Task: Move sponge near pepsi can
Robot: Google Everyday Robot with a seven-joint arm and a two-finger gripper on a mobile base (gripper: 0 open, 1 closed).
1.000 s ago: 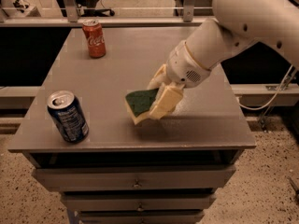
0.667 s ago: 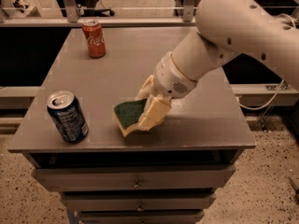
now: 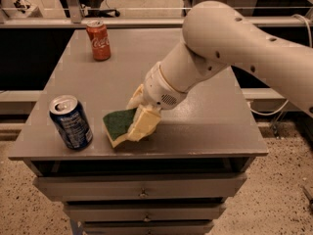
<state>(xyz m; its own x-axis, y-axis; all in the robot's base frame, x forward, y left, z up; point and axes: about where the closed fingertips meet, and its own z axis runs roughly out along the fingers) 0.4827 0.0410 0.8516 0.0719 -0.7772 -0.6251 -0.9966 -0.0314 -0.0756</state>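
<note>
The sponge (image 3: 117, 124), green top over pale yellow foam, is near the table's front edge, tilted, just right of the pepsi can (image 3: 71, 122). The pepsi can stands upright at the front left, dark blue with a silver top. My gripper (image 3: 139, 116) is shut on the sponge's right side, its pale fingers (image 3: 145, 124) clamped around it. A small gap separates sponge and can. The white arm reaches in from the upper right.
A red Coca-Cola can (image 3: 99, 40) stands upright at the table's back left. The grey table top (image 3: 205, 126) sits over a cabinet with drawers (image 3: 142, 192). The floor drops off beyond the front and side edges.
My gripper has carried the sponge left and toward the front edge, closer to the pepsi can. Both cans have stayed where they were.
</note>
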